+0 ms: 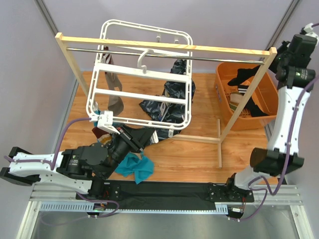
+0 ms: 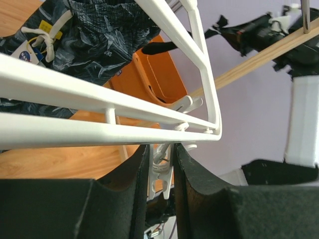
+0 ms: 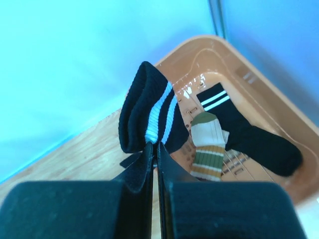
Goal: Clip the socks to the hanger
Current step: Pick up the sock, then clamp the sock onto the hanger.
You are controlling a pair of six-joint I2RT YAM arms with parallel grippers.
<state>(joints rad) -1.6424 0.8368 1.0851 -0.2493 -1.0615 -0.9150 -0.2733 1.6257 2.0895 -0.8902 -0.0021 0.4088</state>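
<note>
Jaws of the right gripper (image 3: 155, 148) are clenched on a black striped sock (image 3: 149, 109), held above the orange basket (image 3: 259, 84). Those of the left gripper (image 2: 160, 164) pinch a white clip (image 2: 162, 177) at the near corner of the hanger (image 1: 142, 70).

1. Carry the sock to that clip, clear of the wooden rack (image 1: 164, 46).
2. Seat the cuff fully between the clip's teeth before release.

Table (image 1: 194, 159): bare wood, carrying a dark cloth (image 1: 169, 99) and a teal cloth (image 1: 134, 167). Walls (image 1: 224, 25): plain, pale.
</note>
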